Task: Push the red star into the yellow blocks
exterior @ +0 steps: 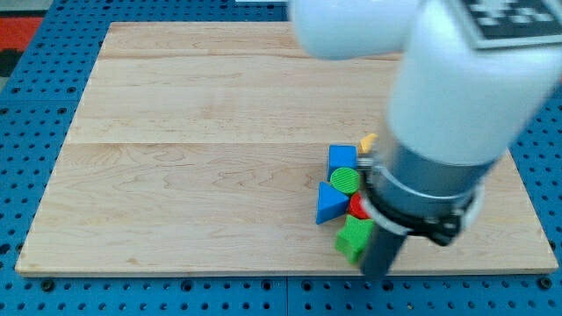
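- Nearest the camera, the arm (457, 114) covers the cluster's right side; my tip is visible, a dark finger reaching down beside the green block.
- Green block (353, 237) sits just left of the arm.
- Red star (358, 208) barely peeks out above it, beside the blue triangle (330, 204) and green cylinder (345, 181).
- Blue cube (342, 158) lies behind.
- Yellow block (368, 141) shows farthest; whether the two touch is hidden, so I judge the task unfinished.

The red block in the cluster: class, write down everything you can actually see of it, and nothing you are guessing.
Only a small sliver of the red block shows, at the view's right edge of the cluster, so its shape cannot be made out. It looks solid, matt and bright red. It lies flat on the wooden board, pressed between the green round block above, the blue triangular block at its left and the green block below. The arm covers its right side. My tip is blurred but visible.
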You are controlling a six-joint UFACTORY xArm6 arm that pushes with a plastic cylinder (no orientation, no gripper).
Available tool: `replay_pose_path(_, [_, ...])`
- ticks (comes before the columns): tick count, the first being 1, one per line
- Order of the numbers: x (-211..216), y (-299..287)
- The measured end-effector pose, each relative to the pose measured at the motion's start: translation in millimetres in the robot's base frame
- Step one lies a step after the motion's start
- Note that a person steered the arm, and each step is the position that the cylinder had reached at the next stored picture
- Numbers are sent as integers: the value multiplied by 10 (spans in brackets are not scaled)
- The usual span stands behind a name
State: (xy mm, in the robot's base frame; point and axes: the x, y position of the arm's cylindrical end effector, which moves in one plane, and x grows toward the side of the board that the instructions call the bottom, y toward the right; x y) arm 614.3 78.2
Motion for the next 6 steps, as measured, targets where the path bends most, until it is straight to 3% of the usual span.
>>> replay_pose_path(2, [-740,-223])
replay_pose_path(3, [-494,25])
replay_pose_path(4, [-531,482])
replay_pose_path(6, [-1020,663])
